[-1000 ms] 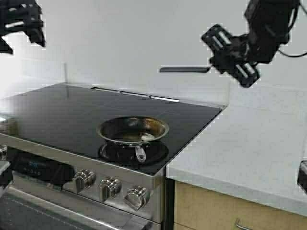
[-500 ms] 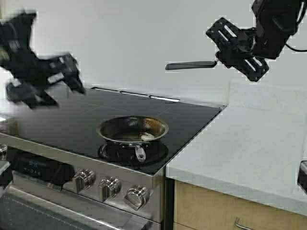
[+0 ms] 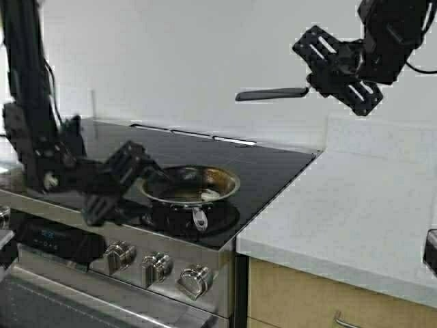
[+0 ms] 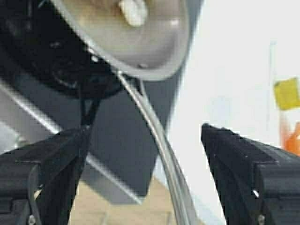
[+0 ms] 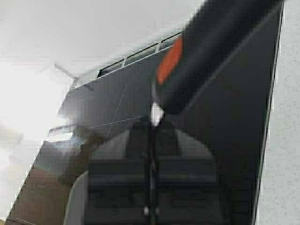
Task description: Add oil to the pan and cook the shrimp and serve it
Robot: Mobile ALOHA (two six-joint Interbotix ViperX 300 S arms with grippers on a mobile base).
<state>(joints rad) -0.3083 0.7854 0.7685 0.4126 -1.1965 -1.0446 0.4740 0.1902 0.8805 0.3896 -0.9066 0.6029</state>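
Left gripper (image 3: 133,181) gapes wide beside the pan (image 3: 189,186); right gripper (image 3: 308,87) apparently clamps a spatula (image 3: 270,93).

Left gripper (image 3: 130,181) low, jaws apart; right gripper (image 3: 336,70) raised (jaws closed).

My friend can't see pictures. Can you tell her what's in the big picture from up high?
A shiny round steel frying pan with a pale shrimp inside sits on a black glass stove. The left gripper, open, hovers beside it; the right gripper holds a black spatula high above.

Shiny steel pan (image 3: 189,186), glossy black glass cooktop (image 3: 102,154), brushed metal knobs (image 3: 157,266)
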